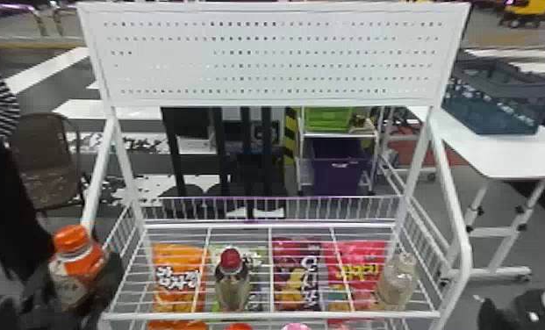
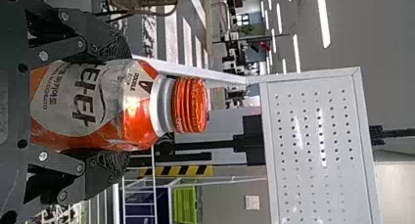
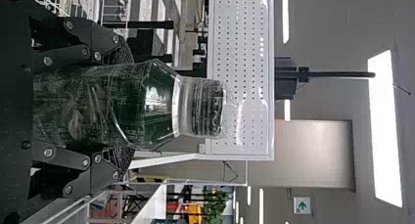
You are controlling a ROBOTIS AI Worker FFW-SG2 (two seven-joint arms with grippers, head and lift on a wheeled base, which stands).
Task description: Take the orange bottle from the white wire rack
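My left gripper (image 1: 80,281) is at the rack's left side, shut on the orange bottle (image 1: 71,239), which stands roughly upright, cap up. In the left wrist view the orange bottle (image 2: 139,109) is squeezed from both sides by the left gripper (image 2: 117,105), with its cap beyond the fingertips. The white wire rack (image 1: 271,315) stands in the middle. My right gripper (image 1: 510,313) is low at the right edge. From its wrist camera, the right gripper (image 3: 123,104) is shut on a clear bottle (image 3: 161,104).
On the rack's shelf stand a red-capped bottle (image 1: 232,285) and a clear bottle (image 1: 397,281); snack bags (image 1: 180,281) lie on the wires. Slanted white side posts (image 1: 100,175) rise near the left gripper. A white table (image 1: 503,153) with a dark crate (image 1: 495,96) is at right.
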